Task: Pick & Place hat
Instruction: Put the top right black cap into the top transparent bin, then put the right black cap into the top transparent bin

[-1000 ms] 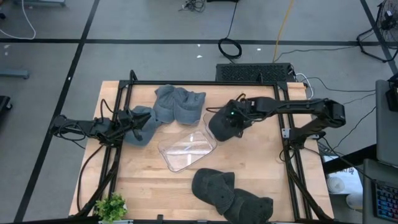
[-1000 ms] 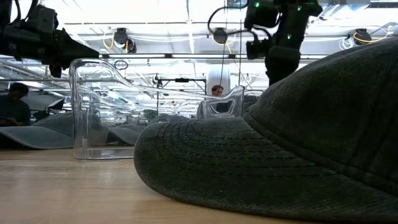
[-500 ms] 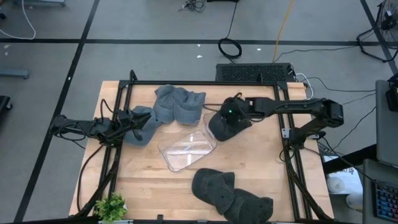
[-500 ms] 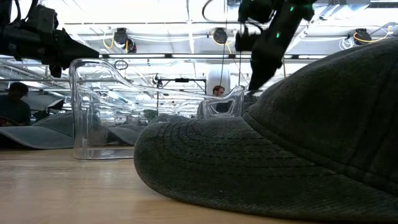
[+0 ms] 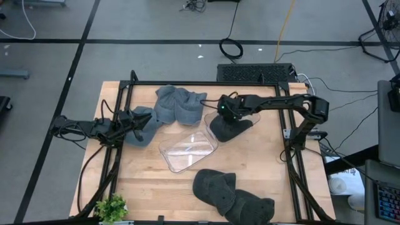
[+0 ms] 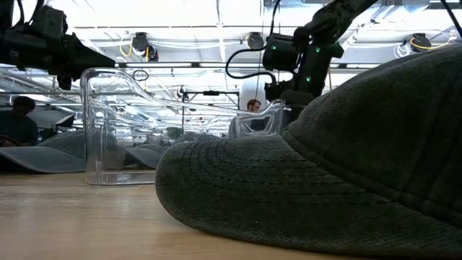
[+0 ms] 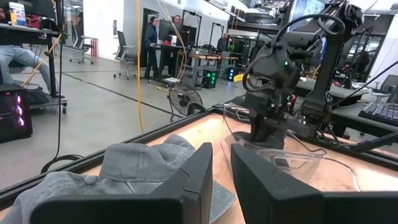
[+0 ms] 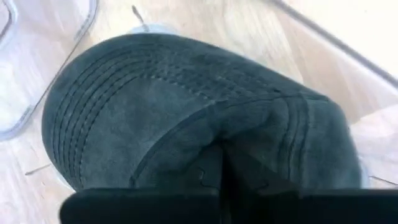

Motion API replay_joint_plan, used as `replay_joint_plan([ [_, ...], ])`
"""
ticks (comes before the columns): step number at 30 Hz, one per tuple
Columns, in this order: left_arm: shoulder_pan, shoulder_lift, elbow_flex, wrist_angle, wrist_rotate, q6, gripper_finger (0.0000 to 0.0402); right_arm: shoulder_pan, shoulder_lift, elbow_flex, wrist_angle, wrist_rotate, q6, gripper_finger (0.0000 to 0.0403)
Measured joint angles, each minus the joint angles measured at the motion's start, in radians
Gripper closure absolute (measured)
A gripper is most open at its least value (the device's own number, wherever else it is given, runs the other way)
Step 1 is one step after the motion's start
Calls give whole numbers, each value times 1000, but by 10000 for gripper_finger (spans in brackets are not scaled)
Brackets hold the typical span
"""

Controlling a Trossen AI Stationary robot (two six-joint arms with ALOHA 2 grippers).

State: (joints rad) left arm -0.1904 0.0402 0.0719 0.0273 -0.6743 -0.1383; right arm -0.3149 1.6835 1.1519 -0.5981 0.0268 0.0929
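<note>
A dark grey hat (image 5: pixel 232 129) lies in a clear plastic tub (image 5: pixel 187 149) right of another one, its stitched brim (image 8: pixel 81 124) toward the other tub. My right gripper (image 5: pixel 224 112) has come down onto the hat's crown and is shut on its cloth (image 8: pixel 221 163). My left gripper (image 5: pixel 135 121) waits level at the table's left. Its fingers (image 7: pixel 186 180) stand a narrow gap apart over a light grey hat (image 7: pixel 143 163), with nothing between them. My right gripper pinches a pucker of the dark hat's crown cloth (image 8: pixel 249 134) between its two shut fingers. The fingers slant steeply down from above, from the table's right. The hat sits in its tub with its brim flat; how many layers are caught, I cannot tell.
More light grey hats (image 5: pixel 180 103) lie at the far middle, and dark hats (image 5: pixel 231 194) lie by the near edge, filling the low view (image 6: pixel 346 180). A small green plant (image 5: pixel 112 207) stands at the near left corner. A black frame (image 5: pixel 206 83) borders the table.
My right gripper has come down and toward the table's left, from above the dark hat's right side onto its crown next to the other tub. The hat has stayed in its clear tub.
</note>
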Motion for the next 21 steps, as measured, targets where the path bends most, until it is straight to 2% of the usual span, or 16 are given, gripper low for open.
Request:
replay_joint_plan([
  [4,0,0,0,0,0,0,334,0,-68,-1,-6,27,0,402],
  [11,0,0,0,0,0,0,334,34,-319,-1,-21,15,7,402],
  [16,0,0,0,0,0,0,334,127,-519,-19,-33,-192,109,401],
  [19,0,0,0,0,0,0,334,235,-639,-87,-7,-303,203,401],
  [21,0,0,0,0,0,0,334,330,-719,-163,70,-355,272,402],
])
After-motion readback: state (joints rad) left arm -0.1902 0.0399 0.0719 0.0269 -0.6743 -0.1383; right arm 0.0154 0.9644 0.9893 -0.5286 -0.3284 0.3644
